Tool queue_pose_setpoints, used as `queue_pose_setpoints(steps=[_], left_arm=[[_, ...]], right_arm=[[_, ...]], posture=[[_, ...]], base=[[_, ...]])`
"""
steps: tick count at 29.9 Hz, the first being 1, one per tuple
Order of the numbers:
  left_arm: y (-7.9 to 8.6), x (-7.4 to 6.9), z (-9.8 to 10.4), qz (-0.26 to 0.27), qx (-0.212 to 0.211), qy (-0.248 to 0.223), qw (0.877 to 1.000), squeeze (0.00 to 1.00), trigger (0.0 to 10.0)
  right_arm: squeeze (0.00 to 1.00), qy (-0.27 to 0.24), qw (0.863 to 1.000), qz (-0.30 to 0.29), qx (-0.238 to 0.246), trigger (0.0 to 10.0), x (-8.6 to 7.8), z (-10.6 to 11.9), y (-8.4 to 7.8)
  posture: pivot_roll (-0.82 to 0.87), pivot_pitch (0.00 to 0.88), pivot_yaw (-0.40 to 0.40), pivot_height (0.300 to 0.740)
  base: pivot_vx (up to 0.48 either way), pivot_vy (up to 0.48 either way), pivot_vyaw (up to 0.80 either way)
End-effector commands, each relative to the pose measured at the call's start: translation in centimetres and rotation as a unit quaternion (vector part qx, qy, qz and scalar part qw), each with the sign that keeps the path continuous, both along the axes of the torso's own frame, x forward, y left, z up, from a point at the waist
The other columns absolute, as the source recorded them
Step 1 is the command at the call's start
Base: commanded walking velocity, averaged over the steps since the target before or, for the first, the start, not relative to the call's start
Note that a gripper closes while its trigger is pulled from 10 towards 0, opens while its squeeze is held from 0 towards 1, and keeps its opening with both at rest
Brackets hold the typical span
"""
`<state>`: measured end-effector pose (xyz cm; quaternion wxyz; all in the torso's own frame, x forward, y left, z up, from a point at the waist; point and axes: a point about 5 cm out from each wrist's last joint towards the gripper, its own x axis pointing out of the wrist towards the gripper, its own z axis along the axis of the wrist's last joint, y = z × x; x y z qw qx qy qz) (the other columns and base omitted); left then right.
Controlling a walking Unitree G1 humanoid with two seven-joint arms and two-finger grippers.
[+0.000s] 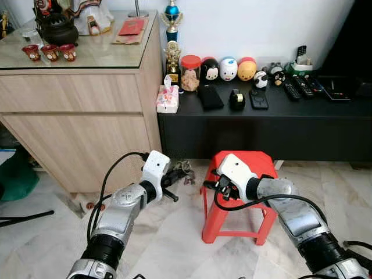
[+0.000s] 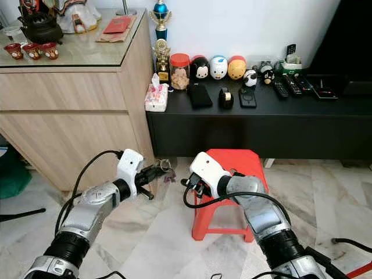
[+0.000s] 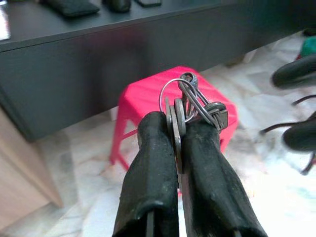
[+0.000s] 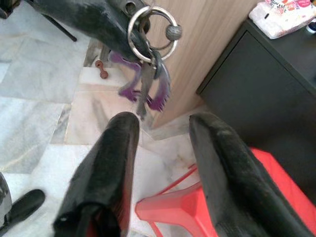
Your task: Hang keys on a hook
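My left gripper (image 1: 174, 174) is shut on a bunch of keys (image 1: 186, 168), held low over the marble floor beside the wooden cabinet. In the left wrist view the two fingers (image 3: 153, 163) pinch a flat key, and a wire ring with more keys (image 3: 195, 101) sticks out past the tips. My right gripper (image 1: 210, 185) stands open just to the right, a short gap from the keys, in front of the red stool. In the right wrist view the key ring (image 4: 153, 32) and a purple fob (image 4: 160, 91) hang beyond its spread fingers (image 4: 113, 163).
A red plastic stool (image 1: 247, 163) stands under my right arm. Behind it runs a low black console (image 1: 261, 125) carrying a jar, figurines and remotes. A light wooden cabinet (image 1: 75, 116) with a glass top is at the left, and a tissue box (image 1: 167, 99) sits beside it.
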<state>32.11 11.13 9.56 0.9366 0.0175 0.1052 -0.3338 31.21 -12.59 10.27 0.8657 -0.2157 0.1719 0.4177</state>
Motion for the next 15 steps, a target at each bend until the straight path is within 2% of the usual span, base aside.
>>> queue_pose_setpoints(steps=[1, 3, 4, 15], left_arm=[[-0.3, 0.4, 1.1, -0.007, -0.012, -0.011, 1.000, 0.00, 10.0], [-0.4, 0.4, 1.3, -0.009, -0.019, -0.010, 1.000, 0.00, 10.0], [-0.4, 0.4, 1.4, -0.011, -0.024, -0.010, 1.000, 0.00, 10.0], [-1.4, 0.2, 2.3, -0.042, -0.052, -0.008, 0.998, 0.00, 10.0]], right_arm=[[1.00, -0.002, 1.000, -0.007, -0.001, 10.0, 0.4, 0.3, -0.1], [1.00, -0.001, 1.000, -0.011, -0.004, 10.0, 0.4, 0.1, -0.1], [0.00, -0.001, 1.000, -0.009, -0.006, 10.0, 0.4, 0.0, 0.0], [0.00, -0.005, 1.000, -0.014, -0.003, 10.0, 0.7, -0.2, 0.6]], posture=[[-0.09, 0.000, -0.016, 0.740], [-0.09, 0.000, -0.014, 0.740], [-0.09, 0.000, -0.014, 0.740], [-0.09, 0.000, -0.010, 0.740]], base=[[0.000, 0.000, 0.00], [0.000, 0.000, 0.00], [0.000, 0.000, 0.00], [0.000, 0.000, 0.00]])
